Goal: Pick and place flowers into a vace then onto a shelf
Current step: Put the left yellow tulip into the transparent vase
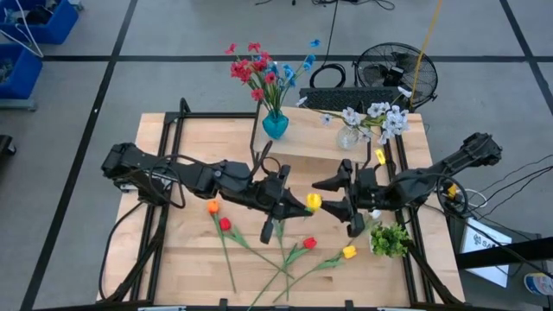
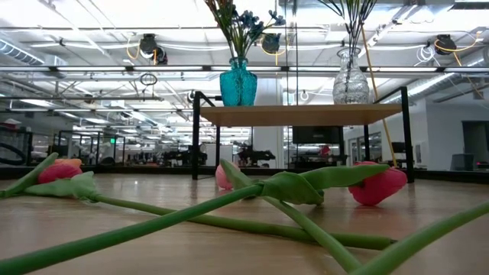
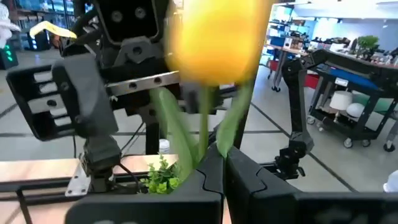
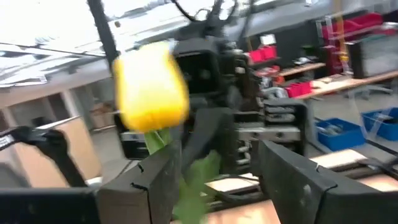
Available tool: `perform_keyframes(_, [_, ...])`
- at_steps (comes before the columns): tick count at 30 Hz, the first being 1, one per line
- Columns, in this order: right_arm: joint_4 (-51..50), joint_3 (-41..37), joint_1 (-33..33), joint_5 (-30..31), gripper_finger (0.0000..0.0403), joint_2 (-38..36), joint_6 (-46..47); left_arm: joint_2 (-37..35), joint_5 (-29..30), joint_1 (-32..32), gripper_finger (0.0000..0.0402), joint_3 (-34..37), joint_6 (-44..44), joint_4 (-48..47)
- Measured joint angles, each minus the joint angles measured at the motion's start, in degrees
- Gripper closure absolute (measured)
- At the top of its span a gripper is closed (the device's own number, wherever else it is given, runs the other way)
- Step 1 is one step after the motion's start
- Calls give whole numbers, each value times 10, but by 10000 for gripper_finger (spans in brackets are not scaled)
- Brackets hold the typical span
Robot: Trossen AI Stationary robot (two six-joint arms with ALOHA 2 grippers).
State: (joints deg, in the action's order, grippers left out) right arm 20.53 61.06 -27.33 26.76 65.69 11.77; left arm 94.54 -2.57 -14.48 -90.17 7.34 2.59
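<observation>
Yellow tulip (image 1: 314,201) pinched in left tool (image 1: 294,204); right tool (image 1: 339,197) open; four flowers (image 1: 259,250) on table.

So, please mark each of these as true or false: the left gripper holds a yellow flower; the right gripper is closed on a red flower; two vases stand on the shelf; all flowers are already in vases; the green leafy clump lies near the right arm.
1. The left gripper holds the yellow flower. True.
2. The right gripper is closed on a red flower. False: it is open, close to the yellow flower.
3. Two vases stand on the shelf. True: the teal vase and the clear vase.
4. All flowers are in vases. False: several flowers lie on the table.
5. The leafy clump lies near the right arm. True.
</observation>
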Motion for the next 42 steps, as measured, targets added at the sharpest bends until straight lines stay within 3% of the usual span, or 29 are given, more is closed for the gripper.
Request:
perform_keyframes(21, [-17, 0, 2, -1, 195, 0, -37, -5, -17, -10, 400, 0, 25, 9])
perform_keyframes(29, [-19, 0, 2, -76, 195, 0, -35, -5, -21, -10, 400, 0, 25, 10])
perform_keyframes(42, [-4, 0, 36, -75, 195, 9, -4, 1, -50, -3, 400, 0, 36, 11])
